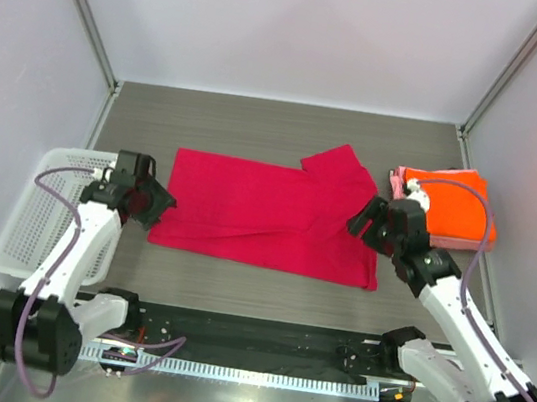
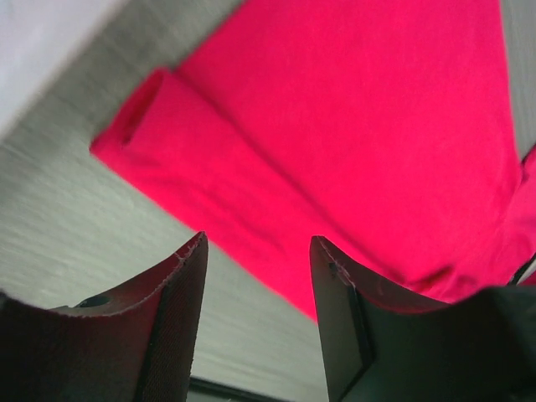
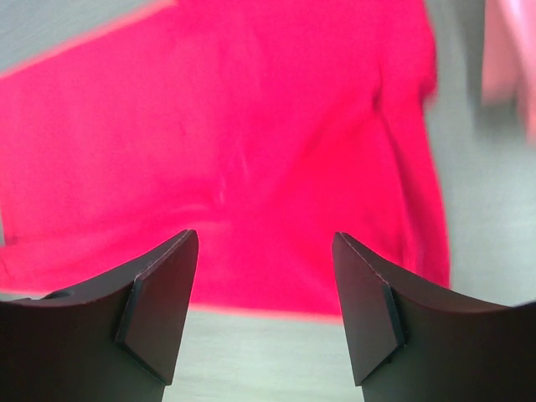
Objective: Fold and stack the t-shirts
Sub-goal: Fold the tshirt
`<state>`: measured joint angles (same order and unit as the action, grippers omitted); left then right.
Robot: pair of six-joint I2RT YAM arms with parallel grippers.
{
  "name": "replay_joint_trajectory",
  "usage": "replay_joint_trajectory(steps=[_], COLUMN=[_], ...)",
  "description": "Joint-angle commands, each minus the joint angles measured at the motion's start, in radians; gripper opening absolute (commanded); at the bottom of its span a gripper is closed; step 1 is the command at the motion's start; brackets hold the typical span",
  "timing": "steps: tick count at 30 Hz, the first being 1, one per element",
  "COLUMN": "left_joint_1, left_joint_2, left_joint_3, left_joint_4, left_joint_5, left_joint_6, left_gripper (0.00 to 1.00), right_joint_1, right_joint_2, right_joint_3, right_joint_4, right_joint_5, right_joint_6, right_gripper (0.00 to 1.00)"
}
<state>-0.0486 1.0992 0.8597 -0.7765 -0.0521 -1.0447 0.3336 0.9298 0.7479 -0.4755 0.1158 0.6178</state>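
The crimson-magenta t-shirt (image 1: 267, 213) lies partly folded in the middle of the table, one sleeve sticking out at its far right. It also shows in the left wrist view (image 2: 352, 126) and the right wrist view (image 3: 234, 142). The orange t-shirt (image 1: 455, 206) lies folded at the right on top of the pale pink t-shirt (image 1: 400, 177), whose edge peeks out. My left gripper (image 1: 152, 202) hangs open and empty over the crimson shirt's left edge (image 2: 258, 244). My right gripper (image 1: 364, 223) hangs open and empty over its right near corner (image 3: 265, 239).
A white mesh basket (image 1: 39, 212) stands at the left edge beside the left arm. Grey walls close the table at the back and both sides. A black rail (image 1: 258, 341) runs along the near edge between the arm bases.
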Motion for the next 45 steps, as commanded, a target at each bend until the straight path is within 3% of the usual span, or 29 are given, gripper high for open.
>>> replay_joint_trajectory(steps=[1, 6, 9, 20, 23, 26, 27, 28, 36, 38, 40, 45], left_joint_1=[-0.062, -0.111, -0.123, -0.155, -0.168, -0.174, -0.174, -0.172, -0.177, -0.18, -0.191, -0.209], left_joint_2=[-0.096, -0.205, -0.217, -0.193, -0.214, -0.231, -0.234, -0.24, -0.249, -0.249, -0.239, -0.202], left_joint_3=[-0.083, -0.169, -0.189, -0.356, -0.387, -0.407, -0.412, -0.424, -0.476, -0.498, -0.51, -0.51], left_joint_4=[-0.046, -0.044, -0.033, 0.14, 0.175, 0.18, 0.18, 0.178, 0.226, 0.258, 0.27, 0.284], left_joint_5=[-0.054, -0.069, -0.072, -0.068, -0.087, -0.121, -0.129, -0.144, -0.218, -0.218, -0.227, -0.276], left_joint_6=[-0.058, -0.12, -0.13, -0.209, -0.239, -0.264, -0.27, -0.287, -0.36, -0.379, -0.397, -0.429], left_gripper=[0.52, 0.49, 0.48, 0.46, 0.46, 0.46, 0.46, 0.46, 0.41, 0.26, 0.22, 0.31], right_joint_1=[0.111, 0.228, 0.268, 0.269, 0.269, 0.269, 0.269, 0.269, 0.269, 0.269, 0.269, 0.268], right_joint_2=[-0.103, -0.2, -0.21, -0.189, -0.187, -0.171, -0.164, -0.161, -0.201, -0.201, -0.2, -0.204], right_joint_3=[-0.113, -0.243, -0.294, -0.45, -0.473, -0.472, -0.467, -0.457, -0.443, -0.444, -0.444, -0.447], right_joint_4=[-0.167, -0.257, -0.269, -0.066, -0.034, -0.017, -0.018, -0.021, -0.023, -0.018, -0.011, 0.005], right_joint_5=[0.123, 0.156, 0.183, 0.349, 0.413, 0.466, 0.473, 0.49, 0.555, 0.552, 0.548, 0.536], right_joint_6=[0.247, 0.514, 0.592, 0.81, 0.878, 0.901, 0.901, 0.901, 0.899, 0.895, 0.89, 0.869], right_gripper=[0.7, 0.7, 0.7, 0.7, 0.61, 0.3, 0.14, 0.07, 0.01, 0.01, 0.01, 0.01])
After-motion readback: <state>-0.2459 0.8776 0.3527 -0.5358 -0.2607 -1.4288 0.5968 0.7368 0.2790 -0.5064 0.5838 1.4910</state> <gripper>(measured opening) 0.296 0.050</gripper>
